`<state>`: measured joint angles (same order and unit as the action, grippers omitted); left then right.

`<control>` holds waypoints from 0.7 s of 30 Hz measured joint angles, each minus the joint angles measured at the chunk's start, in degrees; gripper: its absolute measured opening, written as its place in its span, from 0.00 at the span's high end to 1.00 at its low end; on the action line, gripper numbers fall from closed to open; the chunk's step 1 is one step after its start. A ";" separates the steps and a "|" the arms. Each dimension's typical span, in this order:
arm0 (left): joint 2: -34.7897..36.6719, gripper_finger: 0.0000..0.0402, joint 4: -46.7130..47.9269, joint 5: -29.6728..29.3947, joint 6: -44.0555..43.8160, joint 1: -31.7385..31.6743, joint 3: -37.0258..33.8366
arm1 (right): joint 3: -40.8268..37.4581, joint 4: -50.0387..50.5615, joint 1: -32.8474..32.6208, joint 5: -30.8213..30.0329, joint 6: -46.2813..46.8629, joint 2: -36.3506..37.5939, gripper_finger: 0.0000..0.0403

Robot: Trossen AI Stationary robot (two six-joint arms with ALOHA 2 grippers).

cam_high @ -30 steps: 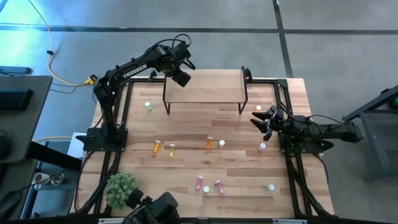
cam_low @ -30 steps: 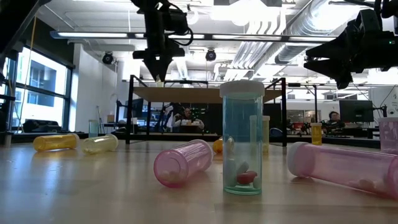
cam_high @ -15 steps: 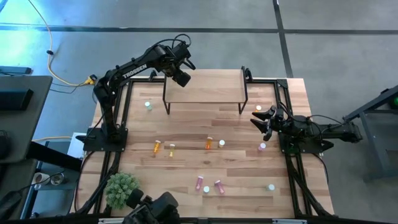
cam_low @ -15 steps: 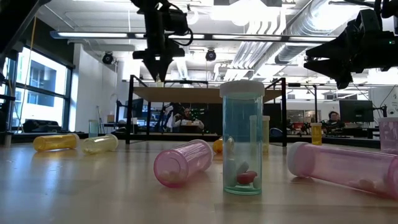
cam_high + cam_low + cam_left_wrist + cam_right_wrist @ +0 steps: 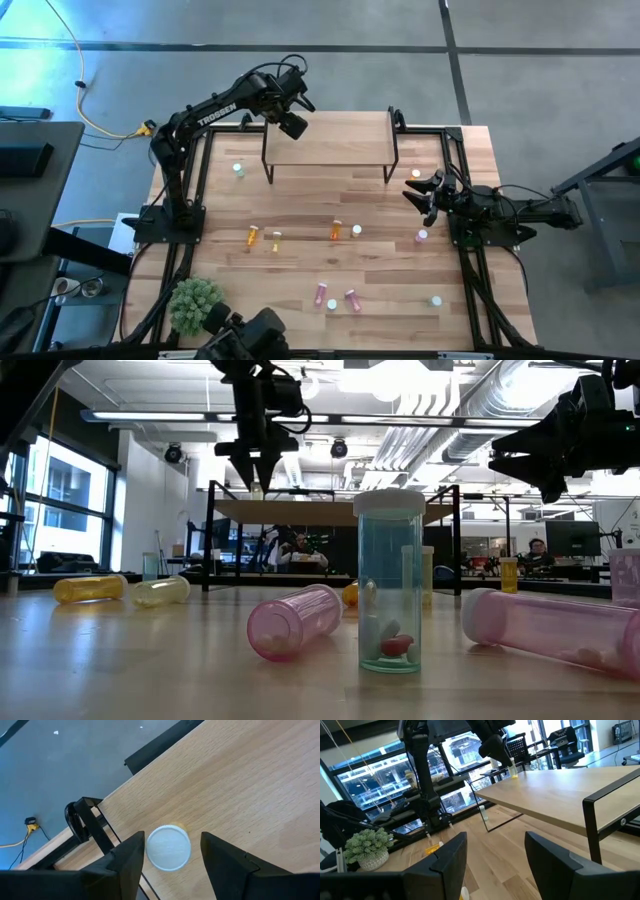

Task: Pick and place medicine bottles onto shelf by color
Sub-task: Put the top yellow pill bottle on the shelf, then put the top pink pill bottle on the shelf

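The shelf point(image 5: 335, 140) stands at the table's far middle. A yellow bottle with a white cap point(image 5: 169, 847) stands upright on the shelf's far left corner; it also shows in the right wrist view point(image 5: 512, 770). My left gripper point(image 5: 293, 124) hangs open just above it, one finger on either side of the cap, not touching. Yellow point(image 5: 252, 236), orange point(image 5: 336, 231), pink point(image 5: 321, 293) and green point(image 5: 356, 230) bottles are scattered on the table, some upright, some lying on their sides. My right gripper point(image 5: 424, 190) is open and empty at the table's right, near an orange bottle point(image 5: 416, 174).
A small potted plant point(image 5: 195, 305) stands at the near left corner. Black frame rails point(image 5: 470, 270) run along both sides of the table. In the low view a green bottle point(image 5: 390, 585) stands upright between lying pink ones point(image 5: 295, 622).
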<state>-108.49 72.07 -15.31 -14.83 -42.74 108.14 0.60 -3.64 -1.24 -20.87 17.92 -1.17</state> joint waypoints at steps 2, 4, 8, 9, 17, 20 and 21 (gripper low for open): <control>0.00 0.54 0.11 1.03 0.00 -0.05 0.34 | -0.02 -0.02 0.00 0.00 0.02 0.02 0.53; 0.00 0.54 0.11 2.64 0.00 -0.33 1.52 | -0.01 -0.01 -0.01 -0.01 0.00 0.01 0.53; 0.00 0.54 0.10 2.17 0.01 -0.39 4.71 | -0.02 0.00 -0.02 0.00 0.00 0.00 0.53; 0.00 0.54 0.14 1.70 0.03 -0.41 5.64 | 0.00 -0.02 0.00 0.00 0.00 0.00 0.53; 0.06 0.54 1.09 1.11 3.83 -0.81 13.18 | -0.01 -0.01 0.00 -0.01 0.00 0.02 0.53; 0.07 0.54 3.39 1.21 5.41 -0.78 17.22 | -0.01 0.00 -0.01 -0.01 0.01 0.02 0.53; 0.09 0.54 4.03 1.30 5.94 -0.65 18.63 | -0.01 0.00 0.00 -0.01 0.01 0.01 0.53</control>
<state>-108.40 76.10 -14.01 -8.89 -43.39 126.76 0.59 -3.65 -1.24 -20.88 17.93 -1.15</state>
